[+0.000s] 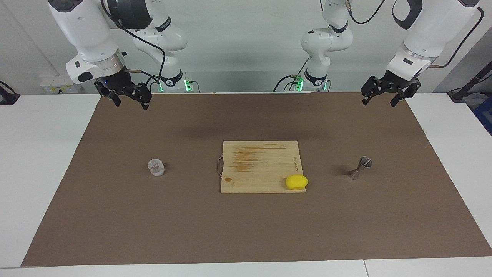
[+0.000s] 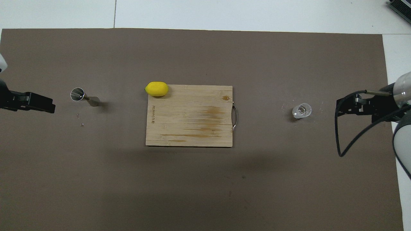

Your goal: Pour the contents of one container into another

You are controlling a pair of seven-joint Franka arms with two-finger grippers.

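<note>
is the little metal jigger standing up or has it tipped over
Standing upright. The jigger rests on its lower cone on the brown mat, its open upper cone facing up, and the overhead view looks into its round mouth. Nothing touches it.

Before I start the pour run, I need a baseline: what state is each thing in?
glass cup: upright, untouched
jigger: upright, untouched
lemon: lying on the board's corner
cutting board: flat, stained
left hand: open, raised, empty
right hand: open, raised, empty

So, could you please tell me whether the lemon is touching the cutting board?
Touching. In the facing view the lemon rests on a corner of the cutting board, overhanging its edge slightly; the overhead view agrees.
</note>
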